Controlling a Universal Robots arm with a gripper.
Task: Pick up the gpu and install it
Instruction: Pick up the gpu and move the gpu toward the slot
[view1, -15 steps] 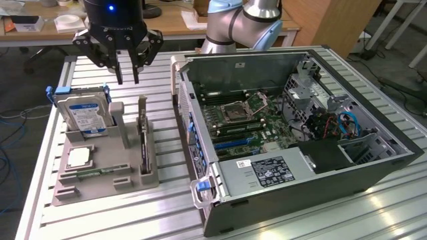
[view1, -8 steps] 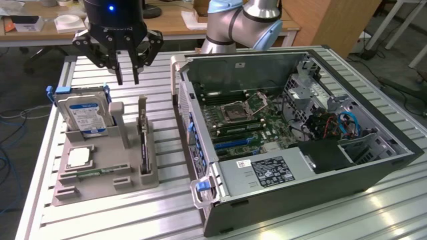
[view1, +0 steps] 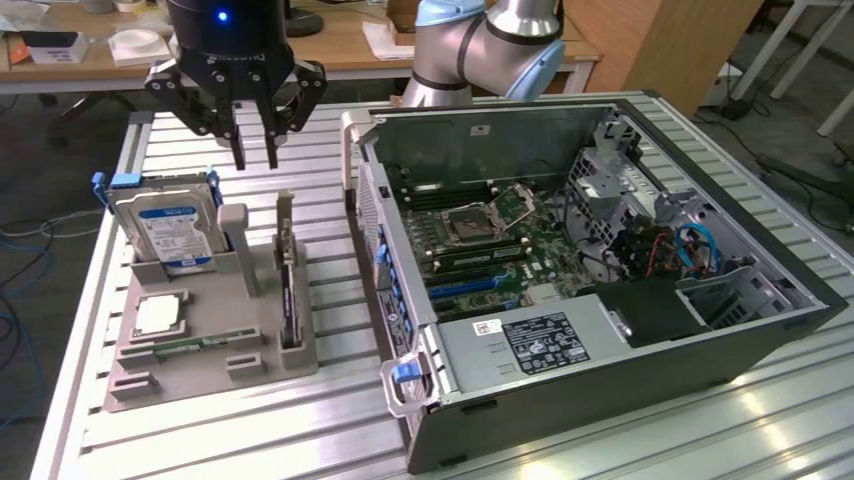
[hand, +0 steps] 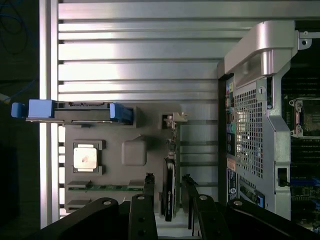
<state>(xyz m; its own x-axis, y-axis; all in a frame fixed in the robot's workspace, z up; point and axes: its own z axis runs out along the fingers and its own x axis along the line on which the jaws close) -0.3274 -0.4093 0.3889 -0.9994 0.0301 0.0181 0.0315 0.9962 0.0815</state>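
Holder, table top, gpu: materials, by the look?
Holder: matte grey plastic, probably; dull, uniform, moulded slots. Table top: bare aluminium slats, likely; bright streaky reflections. Gpu: green circuit board, black cooler maybe plastic; edge-on, hard to tell.

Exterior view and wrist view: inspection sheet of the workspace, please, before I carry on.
Surface: slatted metal table.
Job's things: gpu upright on edge in the grey fixture; computer case open, card not yet installed.
Clutter: hard drive, processor, memory strip in the same fixture.
Grippers: gripper open, above the fixture, holding nothing.
Cables: blue and red wires inside the case; blue cables on the floor.
Surroundings: wooden desk behind the table.
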